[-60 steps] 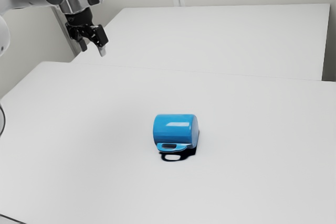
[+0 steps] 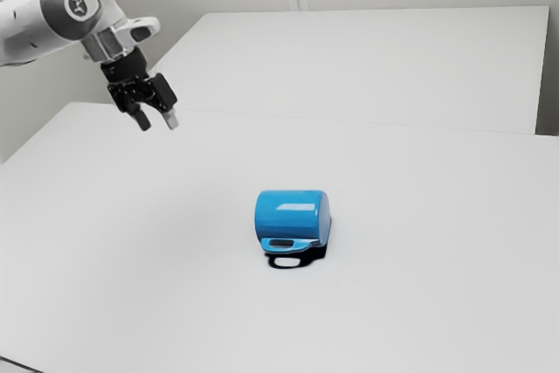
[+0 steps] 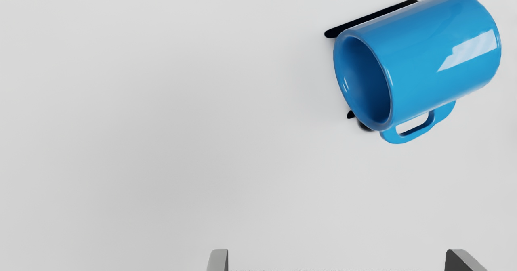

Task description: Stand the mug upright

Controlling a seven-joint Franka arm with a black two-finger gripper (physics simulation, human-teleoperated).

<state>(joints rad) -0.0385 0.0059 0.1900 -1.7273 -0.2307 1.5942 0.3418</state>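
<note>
You're holding the black two-finger end effector (image 2: 158,120) above the smooth white surface (image 2: 175,294), fingers standing apart, well apart from the blue cylindrical mug (image 2: 293,216), which is lying on its side, its blue loop handle (image 2: 291,245) sticking out sideways.

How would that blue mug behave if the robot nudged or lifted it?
The mug looks glossy and smooth, so it may be somewhat slippery to grip. Its round body lies on its side, so a push could well roll it, though the handle would probably stop a full turn. The thick rim suggests stiff walls that likely won't flex when squeezed.
</note>
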